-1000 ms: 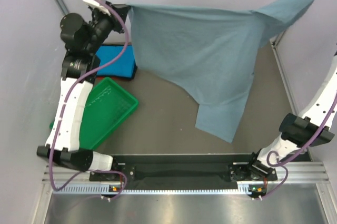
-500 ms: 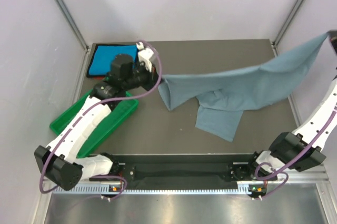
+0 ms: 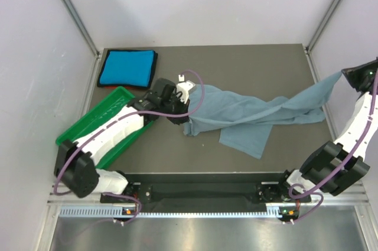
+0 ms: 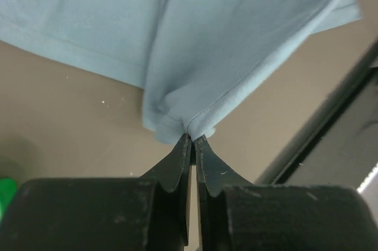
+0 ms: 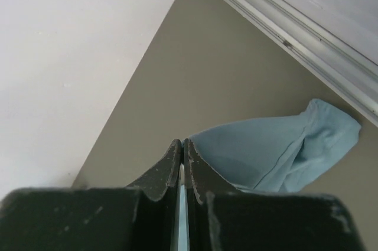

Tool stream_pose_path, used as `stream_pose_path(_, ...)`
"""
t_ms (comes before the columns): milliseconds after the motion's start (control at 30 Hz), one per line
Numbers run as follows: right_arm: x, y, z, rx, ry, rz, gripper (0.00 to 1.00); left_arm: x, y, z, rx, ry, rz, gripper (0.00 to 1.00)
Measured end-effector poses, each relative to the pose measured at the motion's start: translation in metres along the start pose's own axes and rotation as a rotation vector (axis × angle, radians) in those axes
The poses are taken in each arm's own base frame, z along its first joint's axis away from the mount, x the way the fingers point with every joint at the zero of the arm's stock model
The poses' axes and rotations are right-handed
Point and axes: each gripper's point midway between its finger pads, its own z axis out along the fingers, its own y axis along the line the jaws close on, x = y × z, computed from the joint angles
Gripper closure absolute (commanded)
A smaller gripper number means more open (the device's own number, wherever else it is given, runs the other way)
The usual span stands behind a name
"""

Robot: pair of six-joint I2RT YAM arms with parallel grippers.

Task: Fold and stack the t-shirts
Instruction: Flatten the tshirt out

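Grey-blue t-shirt (image 3: 248, 112), one, pinched by left gripper (image 4: 192, 139) and right gripper (image 5: 182, 143); one turquoise t-shirt (image 3: 127, 68) seemingly folded.

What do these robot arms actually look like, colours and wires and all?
The left arm and right arm have white shells between chunky black joints, each trailing a purple cable. The left gripper and right gripper are matte black, two tapering fingers, lightly scuffed.
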Motion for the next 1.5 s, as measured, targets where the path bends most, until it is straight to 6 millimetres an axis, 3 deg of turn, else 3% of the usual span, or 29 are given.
stream_pose_path(100,0.008,0.002,0.006,-0.021,0.014,-0.022,1.0,0.007,0.016,0.025,-0.028,0.077,-0.028,0.91)
stream_pose_path(300,0.031,0.004,0.022,-0.05,0.064,-0.045,1.0,-0.025,0.049,0.084,-0.064,0.155,-0.033,0.88)
stream_pose_path(400,0.043,0.005,0.033,-0.058,0.097,-0.052,1.0,-0.035,0.074,0.103,-0.125,0.186,-0.039,0.7)
stream_pose_path(467,0.049,0.006,0.04,-0.059,0.118,-0.054,1.0,-0.036,0.094,0.104,-0.17,0.193,-0.062,0.59)
stream_pose_path(633,0.056,0.008,0.052,-0.068,0.139,-0.067,1.0,-0.041,0.139,0.081,-0.223,0.155,-0.145,0.48)
stream_pose_path(767,0.054,0.011,0.053,-0.085,0.128,-0.081,1.0,-0.044,0.127,0.075,-0.125,0.13,-0.139,0.39)
stream_pose_path(967,0.057,0.011,0.055,-0.094,0.135,-0.082,1.0,-0.034,0.102,0.095,0.011,0.166,-0.079,0.46)
stream_pose_path(1233,0.059,0.013,0.056,-0.118,0.143,-0.085,1.0,-0.021,0.123,0.154,0.082,0.239,-0.044,0.55)
stream_pose_path(1500,0.06,0.013,0.059,-0.12,0.147,-0.085,1.0,-0.021,0.127,0.165,0.101,0.245,-0.02,0.56)
